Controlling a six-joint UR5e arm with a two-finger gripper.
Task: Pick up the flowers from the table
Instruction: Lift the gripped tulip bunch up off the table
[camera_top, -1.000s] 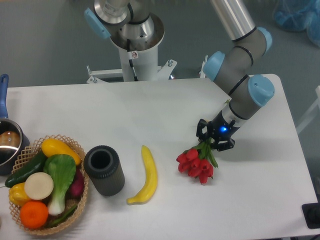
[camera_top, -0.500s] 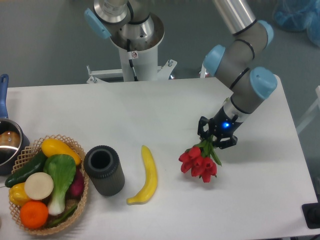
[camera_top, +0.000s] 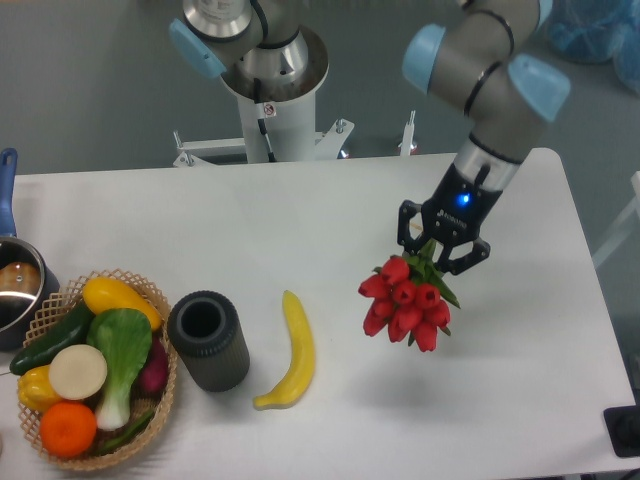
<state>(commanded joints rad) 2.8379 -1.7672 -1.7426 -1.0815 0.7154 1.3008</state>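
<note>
The gripper (camera_top: 441, 243) is clamped on the green stems of the flowers (camera_top: 407, 306), and the red buds hang below it, seemingly lifted clear of the white surface (camera_top: 300, 220) toward its right edge. The main risk, as I judge it, is slippage: the grip sits on the thin stem end while the heavier bud cluster dangles, so a quick swing could let the bunch pivot or slide out. A drop would land it near the banana (camera_top: 290, 352), with the dark cylinder (camera_top: 208, 340) and the basket (camera_top: 160, 400) farther left.
</note>
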